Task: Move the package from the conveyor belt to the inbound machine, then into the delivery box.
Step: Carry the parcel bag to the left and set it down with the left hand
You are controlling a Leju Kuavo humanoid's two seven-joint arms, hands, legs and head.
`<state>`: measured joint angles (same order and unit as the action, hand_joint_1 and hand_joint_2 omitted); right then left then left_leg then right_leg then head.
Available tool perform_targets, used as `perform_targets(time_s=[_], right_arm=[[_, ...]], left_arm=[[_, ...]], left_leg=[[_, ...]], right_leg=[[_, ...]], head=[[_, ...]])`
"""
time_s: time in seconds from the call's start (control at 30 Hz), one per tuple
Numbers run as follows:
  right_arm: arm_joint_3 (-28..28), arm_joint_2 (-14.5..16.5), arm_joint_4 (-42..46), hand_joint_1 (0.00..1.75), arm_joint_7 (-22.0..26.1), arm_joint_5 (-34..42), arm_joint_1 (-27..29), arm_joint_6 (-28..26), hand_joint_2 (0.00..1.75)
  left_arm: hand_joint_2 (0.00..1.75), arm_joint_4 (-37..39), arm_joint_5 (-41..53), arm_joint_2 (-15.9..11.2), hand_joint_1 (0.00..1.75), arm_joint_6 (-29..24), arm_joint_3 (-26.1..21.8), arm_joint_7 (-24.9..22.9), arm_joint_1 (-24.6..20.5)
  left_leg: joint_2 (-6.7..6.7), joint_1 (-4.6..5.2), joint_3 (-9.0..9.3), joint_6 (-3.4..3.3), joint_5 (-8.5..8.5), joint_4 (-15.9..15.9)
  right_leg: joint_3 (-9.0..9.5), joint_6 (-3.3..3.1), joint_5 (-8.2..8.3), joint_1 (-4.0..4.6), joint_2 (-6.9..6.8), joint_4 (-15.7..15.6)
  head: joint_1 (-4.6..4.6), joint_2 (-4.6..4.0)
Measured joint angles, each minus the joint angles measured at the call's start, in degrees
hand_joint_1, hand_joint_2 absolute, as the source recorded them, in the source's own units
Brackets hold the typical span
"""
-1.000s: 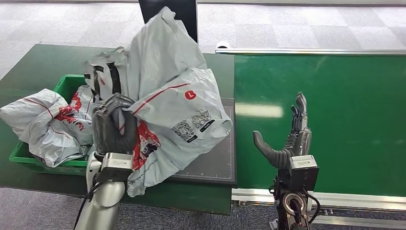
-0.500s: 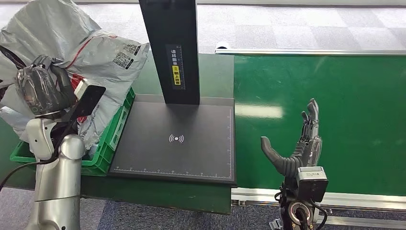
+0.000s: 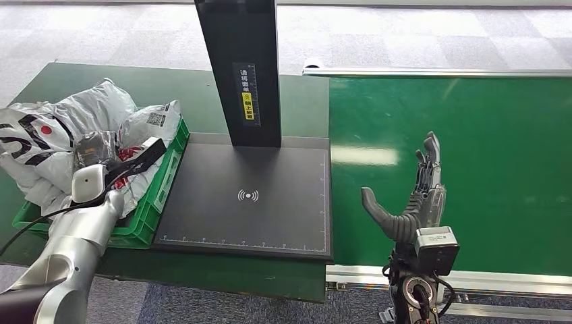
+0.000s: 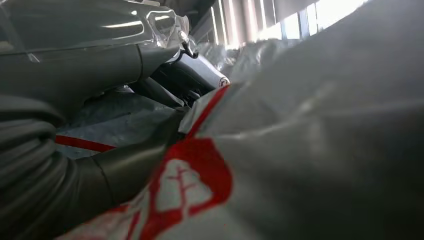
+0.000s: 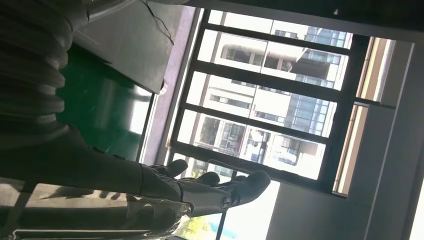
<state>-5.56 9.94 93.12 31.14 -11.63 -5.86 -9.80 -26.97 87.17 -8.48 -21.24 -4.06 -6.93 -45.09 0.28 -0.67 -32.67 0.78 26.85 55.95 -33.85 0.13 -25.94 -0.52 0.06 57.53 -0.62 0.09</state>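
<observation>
Head view: the left hand (image 3: 94, 150) was down in the green box (image 3: 158, 196) at the left end of the table (image 3: 202, 88), buried among grey bags. The package (image 3: 145, 125), grey with a code label and red print, lay in the box on top of the other bags (image 3: 40, 142), leaning against the box's right wall. Whether the fingers were gripping it or had let go could not be told here, as plastic and the wrist covered them. Just right of the box sat the black scanner pad (image 3: 249, 196) with a white signal mark, and a black post (image 3: 241, 67) with a yellow label rose from its far edge. Beyond the pad ran the green belt (image 3: 459, 135). The right hand (image 3: 411, 202) was held upright over the belt's near edge, fingers straight and spread, thumb out to the side, holding nothing.

Left wrist view: the thick grey thumb (image 4: 125, 165) lay against the package (image 4: 310, 130), whose grey plastic and red print pressed close to the lens. The darker fingers (image 4: 190, 75) stretched out beyond it, over more grey plastic; a grip could not be confirmed.

Right wrist view: the right hand (image 5: 200, 187) showed its fingers extended and apart against bright windows (image 5: 270, 110), with the belt (image 5: 95, 105) alongside.
</observation>
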Motion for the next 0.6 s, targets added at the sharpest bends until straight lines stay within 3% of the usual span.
perform_targets(time_s=[0.17,0.3,0.4,0.6], right_arm=[[-0.01,-0.41,-0.95,0.00,0.21,0.40,-0.25,-0.07,1.75],[-0.01,-0.63,-1.43,0.00,0.29,0.46,-0.25,-0.11,1.75],[-0.01,-0.74,-1.54,0.00,0.29,0.54,-0.17,-0.54,1.75],[0.01,-0.94,-1.60,0.00,0.26,0.62,0.01,-1.83,1.75]], left_arm=[[1.75,3.65,-0.22,-0.87,1.52,0.20,0.62,-0.13,-1.08],[1.75,4.92,-0.48,-1.13,0.00,-0.12,0.73,0.15,-1.50],[1.75,5.30,-3.87,-1.21,0.00,-3.41,-0.20,3.74,-1.50],[1.75,2.42,-19.45,-0.78,0.00,-15.00,-6.01,19.94,-0.45]], left_leg=[[0.00,-0.01,0.05,0.00,0.00,-0.01],[0.00,-0.02,0.09,0.01,-0.01,-0.02],[-0.01,-0.02,0.09,0.01,-0.01,-0.02],[-0.01,-0.02,0.07,0.01,-0.01,0.00]], right_leg=[[0.04,-0.01,0.00,0.01,0.00,0.00],[0.07,-0.01,0.01,0.01,0.00,0.01],[0.07,-0.01,0.01,0.02,0.00,0.01],[0.02,-0.01,0.01,0.02,0.00,0.01]], head=[[-0.01,0.00],[-0.01,0.00],[-0.01,0.00],[0.00,0.00]])
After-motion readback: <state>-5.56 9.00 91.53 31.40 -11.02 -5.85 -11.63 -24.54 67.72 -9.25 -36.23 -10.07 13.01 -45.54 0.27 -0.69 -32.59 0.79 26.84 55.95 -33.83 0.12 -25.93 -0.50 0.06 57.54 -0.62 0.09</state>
